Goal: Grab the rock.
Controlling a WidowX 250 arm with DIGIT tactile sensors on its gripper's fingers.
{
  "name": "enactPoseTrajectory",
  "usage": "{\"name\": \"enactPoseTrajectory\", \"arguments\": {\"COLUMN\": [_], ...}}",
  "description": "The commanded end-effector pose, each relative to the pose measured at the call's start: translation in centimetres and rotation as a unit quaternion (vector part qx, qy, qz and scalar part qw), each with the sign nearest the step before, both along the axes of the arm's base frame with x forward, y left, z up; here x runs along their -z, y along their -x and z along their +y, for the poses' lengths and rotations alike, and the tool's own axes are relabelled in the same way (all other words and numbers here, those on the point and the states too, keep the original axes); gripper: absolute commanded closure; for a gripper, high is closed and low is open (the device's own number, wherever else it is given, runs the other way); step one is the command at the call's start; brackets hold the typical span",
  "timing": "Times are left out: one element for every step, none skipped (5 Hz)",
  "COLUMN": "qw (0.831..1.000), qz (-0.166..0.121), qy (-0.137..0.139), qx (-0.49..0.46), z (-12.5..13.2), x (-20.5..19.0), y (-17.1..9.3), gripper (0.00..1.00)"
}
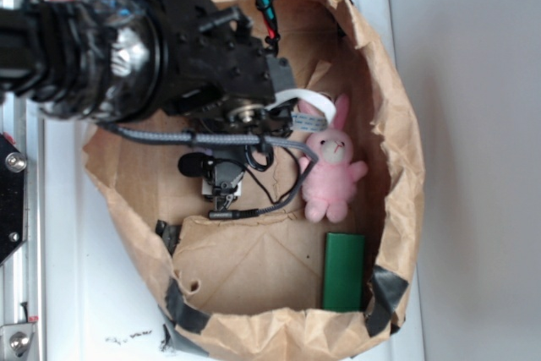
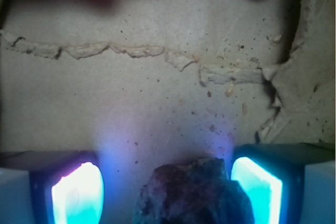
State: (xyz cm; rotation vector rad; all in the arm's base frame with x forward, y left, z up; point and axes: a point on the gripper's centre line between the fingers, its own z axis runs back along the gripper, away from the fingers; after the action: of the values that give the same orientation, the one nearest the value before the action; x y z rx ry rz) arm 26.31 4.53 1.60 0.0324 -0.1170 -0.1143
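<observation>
The robot arm (image 1: 127, 40) reaches down into a big brown paper bag (image 1: 397, 141) that lies open on a white tabletop (image 1: 76, 293). The gripper (image 1: 224, 196) hangs low over the bag's floor, near the middle.

In the wrist view, the rock (image 2: 194, 192) sits at the bottom of the picture, right between the two fingers (image 2: 79, 192). It is dark, bumpy and rough. The fingers glow blue and green. The jaws are open wide. The rock sits closer to the finger on the right side of that picture and seems to touch it or nearly touch it. There is a clear gap between the rock and the other finger. The jaws are not squeezing the rock. In the outside view the rock cannot be seen, because the arm hides it.

The bag's floor has little crumbs on it and a torn, ragged line (image 2: 131, 51) running across.

A pink plush bunny (image 1: 332, 166) lies in the bag just beside the gripper. A green block (image 1: 344, 270) lies near the bunny, close to the bag's edge. Black tape (image 1: 182, 306) holds parts of the bag's rim.
</observation>
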Motion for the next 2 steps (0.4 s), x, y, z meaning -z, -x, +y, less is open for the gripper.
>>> {"name": "enactPoseTrajectory", "arguments": {"qw": [1.000,1.000], "qz": [-0.007,-0.013], "qy": [0.001,0.008], "qx": [0.009,0.000], "z": [0.01,0.22], "x": [-0.37,-1.32], "y": [0.41,-0.17], "gripper": [1.00,1.00]}}
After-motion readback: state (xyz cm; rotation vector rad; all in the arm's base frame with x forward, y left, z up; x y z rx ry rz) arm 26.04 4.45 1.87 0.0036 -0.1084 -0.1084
